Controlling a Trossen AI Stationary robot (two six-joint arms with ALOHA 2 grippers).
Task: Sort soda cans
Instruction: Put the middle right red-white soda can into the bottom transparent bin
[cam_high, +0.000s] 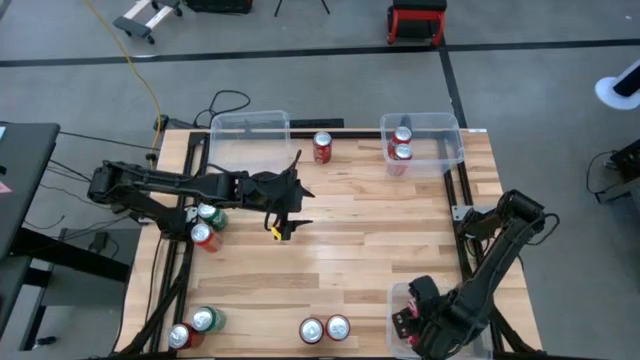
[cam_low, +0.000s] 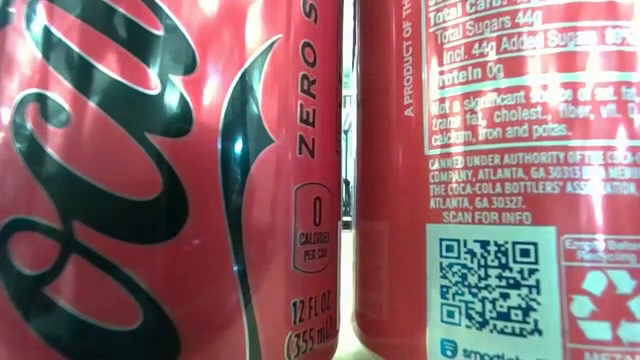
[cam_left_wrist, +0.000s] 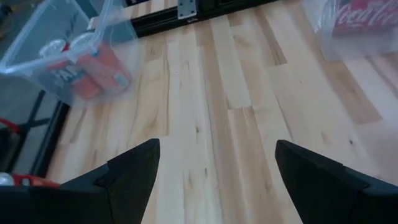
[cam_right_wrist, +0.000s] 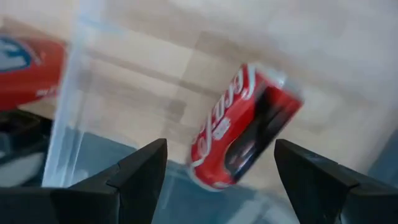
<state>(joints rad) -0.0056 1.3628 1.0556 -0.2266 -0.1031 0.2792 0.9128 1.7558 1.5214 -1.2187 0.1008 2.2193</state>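
A pale wooden-plank table (cam_high: 360, 250) fills the middle; clear plastic bins sit on it at eleven o'clock (cam_high: 250, 128), one o'clock (cam_high: 440, 128) and five o'clock (cam_high: 397, 300); beyond, a yellow cable (cam_high: 140, 70) crosses grey floor; a red stool (cam_high: 417, 22) stands at one.

We see little in the low view: two red cans (cam_low: 170, 180) stand so close to the lens that their tops and bottoms are cut off and they hide nearly all the tabletop behind them. In the high view the right pincer (cam_high: 412, 318) hangs over a clear bin (cam_high: 398, 296) at the near right corner, and the arm covers most of that bin. In the right wrist view a red can (cam_right_wrist: 239, 127) lies blurred inside it, and another can (cam_right_wrist: 28, 65) is cut by the edge. The far bin's cans (cam_left_wrist: 93, 71) show hazily through plastic in the left wrist view.
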